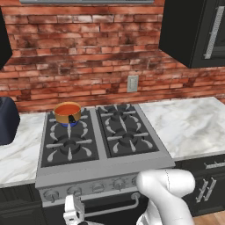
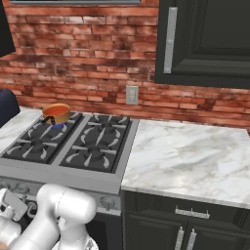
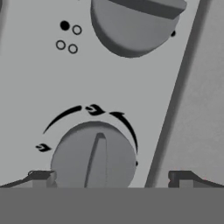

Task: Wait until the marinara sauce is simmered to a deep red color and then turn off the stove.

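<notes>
The stove point(image 1: 103, 165) is a grey steel range with black grates and a front row of round knobs. A small orange saucepan point(image 1: 67, 113) stands on its rear-left burner, over a blue flame. The marinara sauce point(image 1: 68, 108) in it looks orange-red. From the right side the saucepan point(image 2: 57, 114) shows at the far left of the stove point(image 2: 73, 173). My gripper point(image 1: 71, 206) hangs low in front of the knob row, near the second knob from the left. In the hand view my gripper point(image 3: 111, 177) is open, with a round knob point(image 3: 94, 155) close between its fingertips point(image 3: 41, 177), nearer the left one.
A second knob point(image 3: 131, 22) sits further along the panel. A dark blue-grey toaster point(image 1: 6, 121) stands on the counter left of the stove. Marble counter point(image 1: 189, 127) runs to the right, below a black wall cabinet point(image 1: 193, 30). The oven handle point(image 1: 110, 208) lies under the knobs.
</notes>
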Controlling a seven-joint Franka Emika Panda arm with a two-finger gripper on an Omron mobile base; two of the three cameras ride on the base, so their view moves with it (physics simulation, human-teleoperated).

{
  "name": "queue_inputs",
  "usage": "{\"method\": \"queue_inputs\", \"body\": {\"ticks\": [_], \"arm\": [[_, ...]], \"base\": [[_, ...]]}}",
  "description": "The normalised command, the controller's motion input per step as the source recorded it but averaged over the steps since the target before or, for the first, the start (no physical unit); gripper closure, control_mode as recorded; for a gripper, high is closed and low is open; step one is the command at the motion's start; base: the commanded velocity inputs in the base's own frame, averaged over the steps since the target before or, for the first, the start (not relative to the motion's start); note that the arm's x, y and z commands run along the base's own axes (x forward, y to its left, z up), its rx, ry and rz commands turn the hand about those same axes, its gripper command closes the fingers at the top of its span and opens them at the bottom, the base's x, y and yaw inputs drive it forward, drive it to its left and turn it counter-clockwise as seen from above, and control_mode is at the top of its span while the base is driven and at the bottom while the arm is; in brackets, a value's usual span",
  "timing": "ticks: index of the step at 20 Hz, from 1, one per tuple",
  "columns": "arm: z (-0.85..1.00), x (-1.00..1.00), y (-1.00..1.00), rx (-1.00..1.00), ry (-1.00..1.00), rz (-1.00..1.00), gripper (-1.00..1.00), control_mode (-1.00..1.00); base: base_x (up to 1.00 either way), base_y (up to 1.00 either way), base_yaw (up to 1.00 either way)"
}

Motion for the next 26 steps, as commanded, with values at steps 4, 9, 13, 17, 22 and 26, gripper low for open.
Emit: {"method": "queue_inputs", "body": {"ticks": [4,9,13,17,22,26], "arm": [[-0.35,0.22,0.24,0.0,0.0,0.0,-1.0,-1.0],[-0.18,0.16,0.16,0.0,0.0,0.0,1.0,-1.0],[-0.03,0.11,0.05,0.0,0.0,0.0,1.0,-1.0],[0.01,0.16,0.0,0.0,0.04,0.0,1.0,-1.0],[0.04,0.16,0.0,0.0,0.12,0.0,1.0,-1.0],[0.0,0.01,0.0,0.0,0.0,0.0,1.0,-1.0]], "base": [[0.0,0.0,0.0],[0.0,0.0,0.0],[0.0,0.0,0.0],[0.0,0.0,0.0],[0.0,0.0,0.0],[0.0,0.0,0.0]]}}
